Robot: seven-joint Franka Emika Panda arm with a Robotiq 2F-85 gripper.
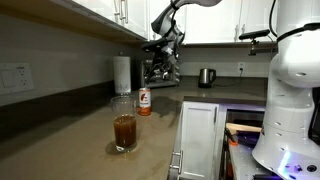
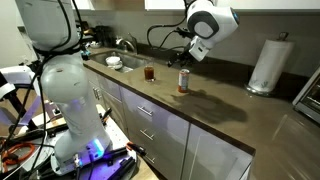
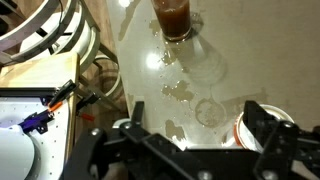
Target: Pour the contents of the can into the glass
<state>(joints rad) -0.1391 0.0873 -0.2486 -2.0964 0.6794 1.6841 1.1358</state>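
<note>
The glass [image 1: 125, 131] stands on the grey counter with dark brown liquid in it, and also shows in the other exterior view [image 2: 150, 72] and at the top of the wrist view [image 3: 172, 17]. The red-orange and white can [image 1: 144, 101] stands upright just behind it; an exterior view shows the can [image 2: 184, 81] to the glass's right. My gripper [image 1: 161, 48] hangs open well above the can with nothing between its fingers. In the wrist view the can [image 3: 240, 132] peeks out beside the right finger of the gripper [image 3: 197, 120].
A white paper towel roll [image 1: 122, 74] stands by the wall behind the can. A steel kettle [image 1: 206, 77] sits further back. A sink [image 2: 119, 61] lies beyond the glass. Wet patches [image 3: 179, 92] mark the counter between glass and can.
</note>
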